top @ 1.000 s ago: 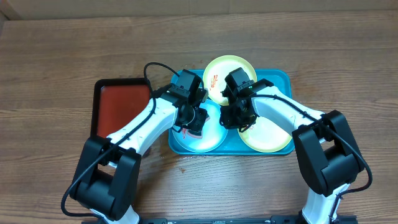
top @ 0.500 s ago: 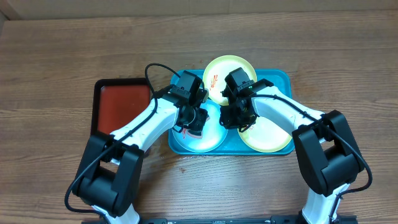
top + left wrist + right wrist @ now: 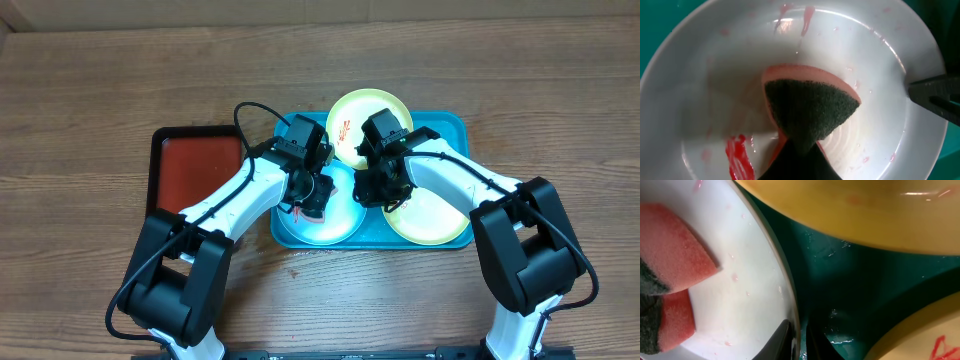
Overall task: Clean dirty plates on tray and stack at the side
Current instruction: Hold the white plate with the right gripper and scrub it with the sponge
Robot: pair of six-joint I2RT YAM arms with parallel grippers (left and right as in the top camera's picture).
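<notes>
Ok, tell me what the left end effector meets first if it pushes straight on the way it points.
The left end effector points down into the white plate, gripping a sponge. The sponge's pink soft side would meet the plate's floor first, if it isn't touching already.

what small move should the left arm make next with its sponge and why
Probably drag the pink green-backed sponge toward the thick red smear on the pale blue-white round plastic plate: that streak lies beside the sponge, unwiped, while the right gripper pinches the plate's rim.
</notes>
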